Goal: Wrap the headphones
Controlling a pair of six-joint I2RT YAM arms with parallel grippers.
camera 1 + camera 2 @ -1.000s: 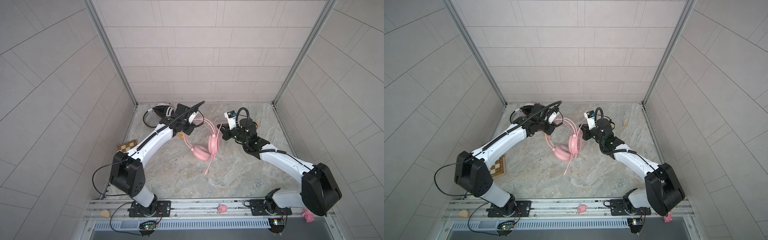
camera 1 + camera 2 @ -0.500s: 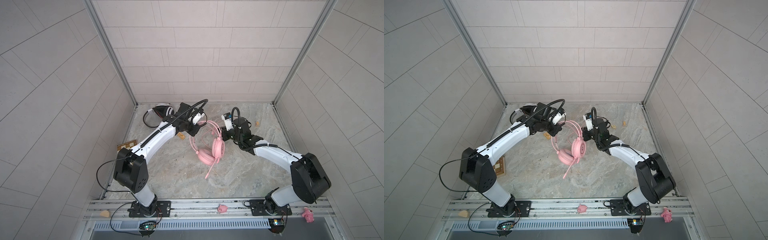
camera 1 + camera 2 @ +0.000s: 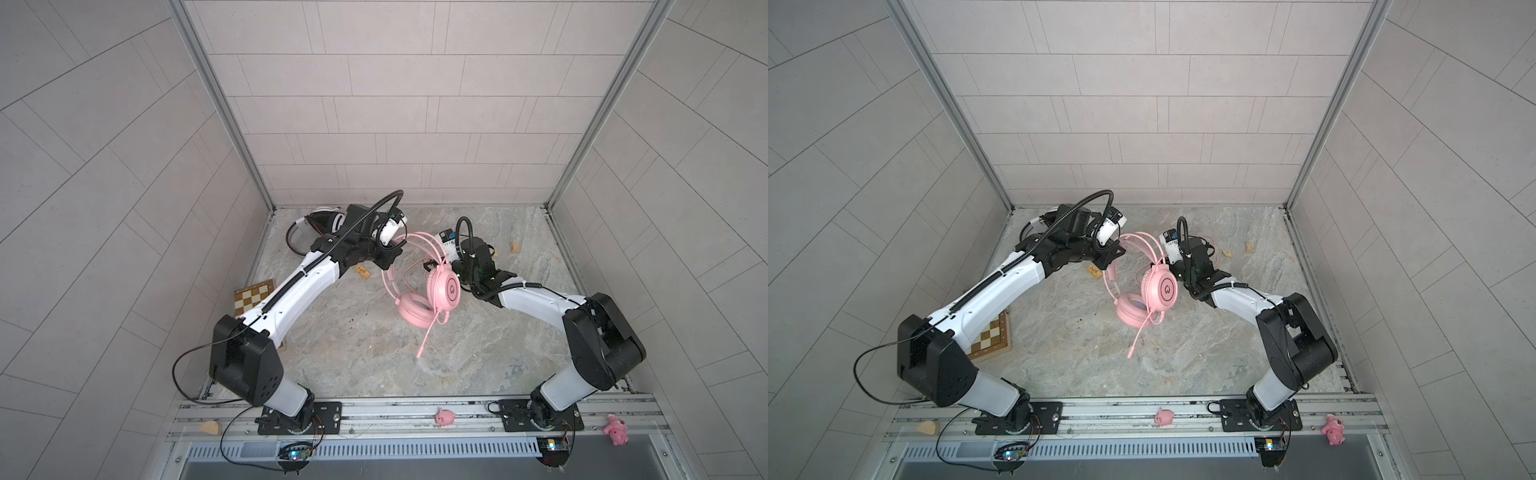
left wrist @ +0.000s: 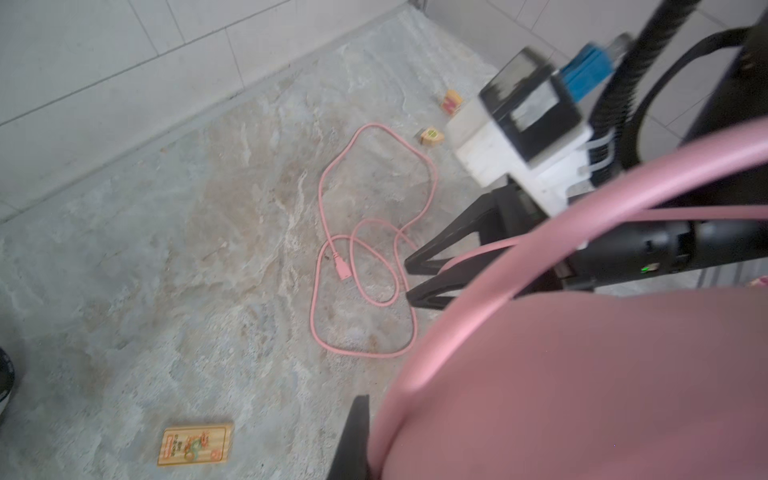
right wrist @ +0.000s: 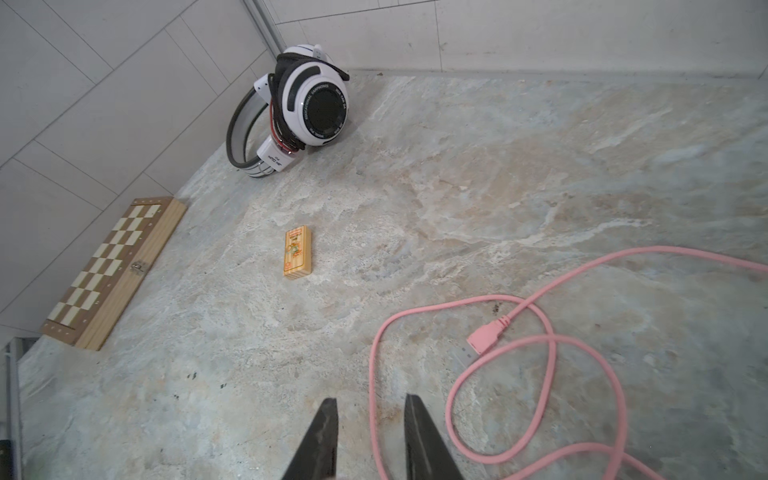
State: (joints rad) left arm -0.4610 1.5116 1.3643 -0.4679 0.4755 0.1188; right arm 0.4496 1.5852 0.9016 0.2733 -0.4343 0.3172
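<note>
Nearest, two toy pigs (image 3: 444,417) (image 3: 616,430) sit on the metal rail at the front. On the left, near the wall, a chess board (image 3: 251,293) lies flat on the table (image 3: 353,353).

In the middle, the pink headset (image 3: 444,289) hangs up off the table. Its round ear cups are low and its thin mic stick points down toward the front. The left gripper (image 3: 388,259) is clamped tight on the pink band at the top and holds the headset up.

The right gripper (image 5: 370,401) is just to the right of the headset, beside one ear cup. Its two black fingers are spread apart and hold nothing. The pink cord (image 5: 540,345) lies in loose loops on the table under it, with its plug (image 5: 484,338) lying flat. One loop shows in the gap between the fingers. I cannot tell if they touch it.

A bit farther left lies a small wooden block (image 5: 297,252).

The white headset (image 5: 316,108) rests in the far left corner by the wall. Far on the right are small wooden bits (image 3: 1249,247).
</note>
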